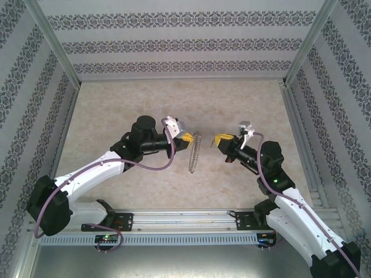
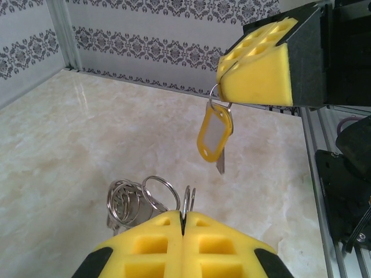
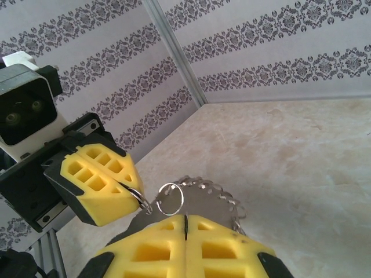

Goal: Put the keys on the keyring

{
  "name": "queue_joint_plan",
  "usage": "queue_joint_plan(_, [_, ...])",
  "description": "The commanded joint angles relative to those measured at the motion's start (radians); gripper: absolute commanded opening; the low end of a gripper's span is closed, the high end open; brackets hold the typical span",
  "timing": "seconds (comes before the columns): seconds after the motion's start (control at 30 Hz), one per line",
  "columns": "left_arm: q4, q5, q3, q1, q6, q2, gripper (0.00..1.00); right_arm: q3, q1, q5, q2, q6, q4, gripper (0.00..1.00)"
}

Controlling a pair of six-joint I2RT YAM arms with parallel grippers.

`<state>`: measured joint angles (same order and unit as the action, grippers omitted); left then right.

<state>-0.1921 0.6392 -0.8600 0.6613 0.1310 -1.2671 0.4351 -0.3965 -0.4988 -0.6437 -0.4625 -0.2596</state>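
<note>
Left tool (image 2: 182,217): clamped shut on the keyring (image 2: 130,200).
Right tool (image 3: 185,220): clamped on small ring (image 3: 170,198) bearing yellow tag (image 2: 214,132), key (image 2: 221,167).

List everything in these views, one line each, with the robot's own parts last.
keyring: one, grey metal, linked loops between the claws, end loop pinched by the left claw
small ring: one, grey, pinched by the right claw
tag: one, yellow with a pale window, hanging from the small ring
key: one, greyish tip below the tag, rest hidden
table: one, beige marbled
walls: three, white with grey patterned stripes
rail: one, silver, near edge
cables: two, purple, one along each arm
arms: two, white and black
claws: two, yellow pads, both shut, facing each other
</note>
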Motion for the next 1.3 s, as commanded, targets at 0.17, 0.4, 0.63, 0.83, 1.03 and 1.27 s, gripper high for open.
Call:
queue_joint_plan(0.17, [-0.133, 0.06, -0.073, 0.017, -0.048, -0.057, 0.0, 0.023, -0.049, -0.018, -0.021, 0.049, -0.036, 0.0])
queue_joint_plan(0.4, [-0.186, 0.053, -0.072, 0.018, -0.126, -0.079, 0.0, 0.058, -0.118, 0.009, -0.069, 0.086, -0.035, 0.0])
queue_joint_plan(0.63, [-0.164, 0.042, -0.083, 0.018, -0.168, -0.081, 0.0, 0.082, -0.159, 0.07, -0.087, 0.122, -0.033, 0.0])
queue_joint_plan(0.83, [-0.146, 0.054, -0.092, 0.024, -0.166, -0.08, 0.0, 0.102, -0.171, 0.081, -0.11, 0.133, -0.036, 0.0])
queue_joint_plan(1.03, [-0.139, 0.062, -0.096, 0.029, -0.162, -0.077, 0.0, 0.122, -0.18, 0.098, -0.115, 0.148, -0.029, 0.0])
queue_joint_plan(1.27, [-0.123, 0.068, -0.1, 0.035, -0.157, -0.074, 0.0, 0.137, -0.182, 0.111, -0.125, 0.157, -0.027, 0.0])
